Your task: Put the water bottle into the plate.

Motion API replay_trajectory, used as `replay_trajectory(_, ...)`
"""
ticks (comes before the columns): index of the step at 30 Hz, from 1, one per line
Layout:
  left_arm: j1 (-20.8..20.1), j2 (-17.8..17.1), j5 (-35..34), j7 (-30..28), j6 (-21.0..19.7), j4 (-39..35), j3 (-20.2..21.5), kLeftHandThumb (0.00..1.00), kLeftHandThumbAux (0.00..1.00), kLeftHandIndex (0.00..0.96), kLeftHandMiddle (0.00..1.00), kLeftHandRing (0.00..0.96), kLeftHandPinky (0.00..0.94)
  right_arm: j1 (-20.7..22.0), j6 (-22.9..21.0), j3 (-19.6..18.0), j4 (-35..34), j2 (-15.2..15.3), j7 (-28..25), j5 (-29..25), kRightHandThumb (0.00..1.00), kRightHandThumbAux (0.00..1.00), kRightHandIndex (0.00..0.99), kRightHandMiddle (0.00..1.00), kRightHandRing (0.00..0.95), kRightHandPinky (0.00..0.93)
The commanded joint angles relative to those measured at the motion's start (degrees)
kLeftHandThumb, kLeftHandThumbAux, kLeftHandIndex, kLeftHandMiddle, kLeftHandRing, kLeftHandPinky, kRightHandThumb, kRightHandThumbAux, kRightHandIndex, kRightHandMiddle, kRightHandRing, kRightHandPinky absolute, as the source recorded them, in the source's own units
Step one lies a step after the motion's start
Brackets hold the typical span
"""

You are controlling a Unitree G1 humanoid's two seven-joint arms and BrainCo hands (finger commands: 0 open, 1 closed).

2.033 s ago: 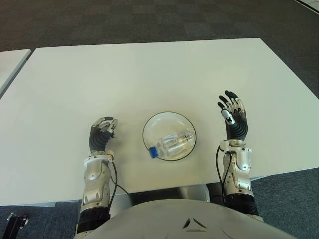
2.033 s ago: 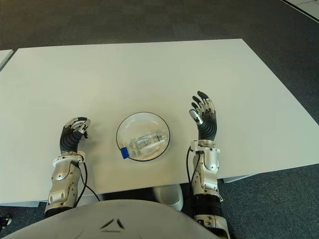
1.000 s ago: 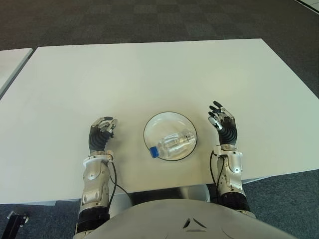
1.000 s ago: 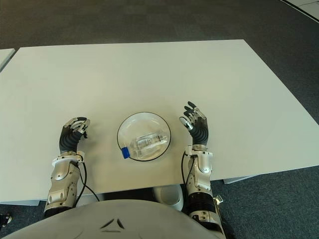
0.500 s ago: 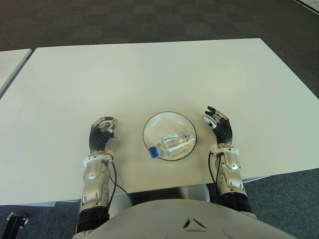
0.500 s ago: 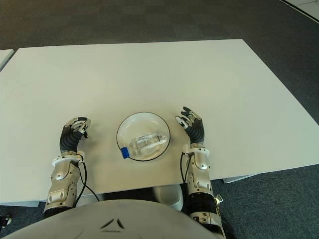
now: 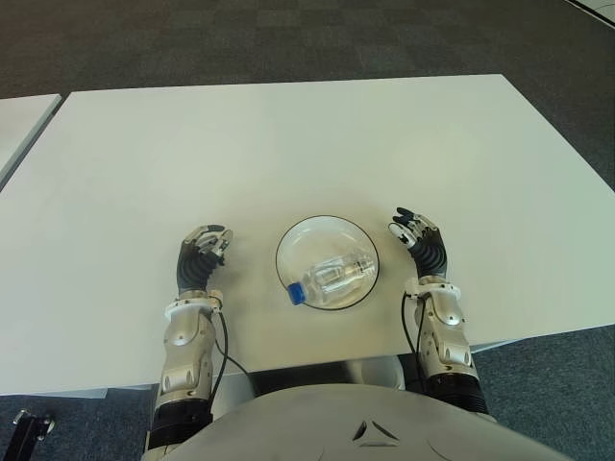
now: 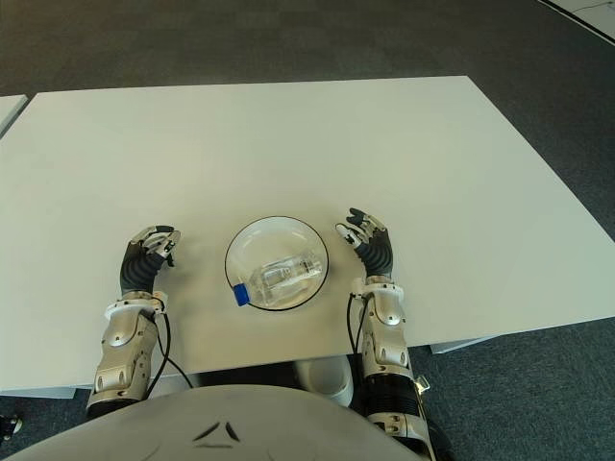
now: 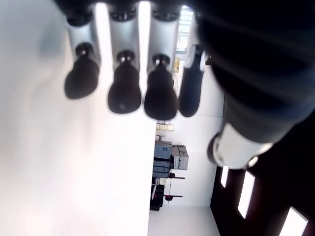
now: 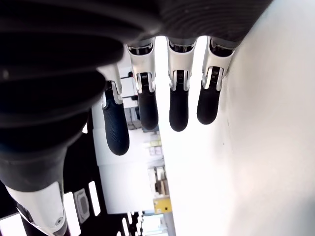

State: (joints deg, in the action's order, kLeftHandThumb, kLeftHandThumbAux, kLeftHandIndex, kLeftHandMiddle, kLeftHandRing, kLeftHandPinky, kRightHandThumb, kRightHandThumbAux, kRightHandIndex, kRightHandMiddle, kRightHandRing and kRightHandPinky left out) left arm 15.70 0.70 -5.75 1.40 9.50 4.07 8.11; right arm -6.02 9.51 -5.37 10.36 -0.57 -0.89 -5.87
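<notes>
A clear water bottle with a blue cap lies on its side inside a white, dark-rimmed plate near the table's front edge. My right hand shows just right of the plate, low by the tabletop, its fingers relaxed and holding nothing. My left hand shows left of the plate, fingers loosely bent, also with nothing in them. Neither hand touches the bottle or the plate.
The white table stretches far beyond the plate. A second white table edge shows at the far left. Dark carpet lies behind and to the right.
My right hand has come down from a raised, spread pose to the right of the plate and drawn in close beside it. The left hand shifted only slightly. The bottle stayed put.
</notes>
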Motion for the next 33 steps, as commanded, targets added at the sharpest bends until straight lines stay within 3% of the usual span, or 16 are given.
replay_trajectory(1, 0.4, -0.38, 0.18, -0.72, -1.3, 0.04, -0.4, 0.703, 0.72, 0.435, 0.77, 0.764, 0.747, -1.03, -2.52, 0.3, 0.49, -0.38, 0.02, -0.04, 0.7, 0.732, 0.436, 0.774, 0.768, 0.746)
replay_trajectory(33, 0.63, -0.14, 1.13, -0.39, -3.61, -0.89, -2.63, 0.701, 0.722, 0.434, 0.773, 0.759, 0.742, -1.37, -4.53, 1.19, -0.54, 0.28, -1.04, 0.38, 0.701, 0.731, 0.436, 0.76, 0.755, 0.744)
